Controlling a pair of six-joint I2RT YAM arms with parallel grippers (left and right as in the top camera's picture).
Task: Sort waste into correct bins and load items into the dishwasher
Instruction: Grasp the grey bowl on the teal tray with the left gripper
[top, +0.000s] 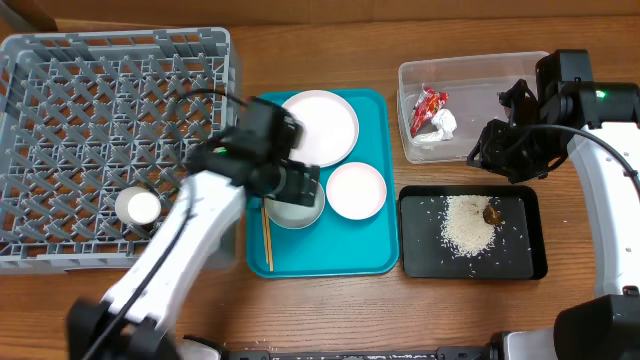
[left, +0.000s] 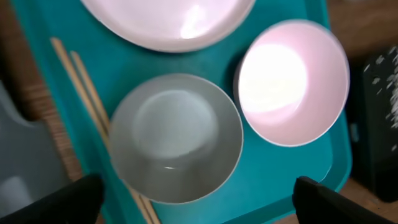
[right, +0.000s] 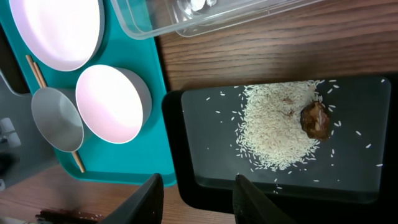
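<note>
My left gripper (top: 297, 198) (left: 196, 202) hangs open over the grey bowl (top: 295, 212) (left: 176, 137) on the teal tray, its fingertips (left: 68, 199) spread wide and holding nothing. Beside the bowl lie chopsticks (top: 267, 240) (left: 81, 93), a pink-sided bowl (top: 356, 190) (left: 292, 81) and the white plate (top: 320, 125) (left: 168, 22). My right gripper (top: 488, 150) (right: 200, 202) is open and empty, high between the clear tub (top: 470, 70) (right: 155, 25) and the black tray (top: 520, 255) (right: 373, 186). The tub holds a red wrapper (top: 428, 105) and a tissue (top: 443, 124). Rice (top: 467, 222) (right: 277, 127) and a brown scrap (top: 492, 213) (right: 315, 119) lie in the black tray.
The grey dish rack (top: 115, 110) fills the left side and has one small bowl (top: 138, 207) near its front edge. The teal tray (top: 330, 250) (left: 267, 174) sits between the rack and the black tray. Bare wooden table shows along the front.
</note>
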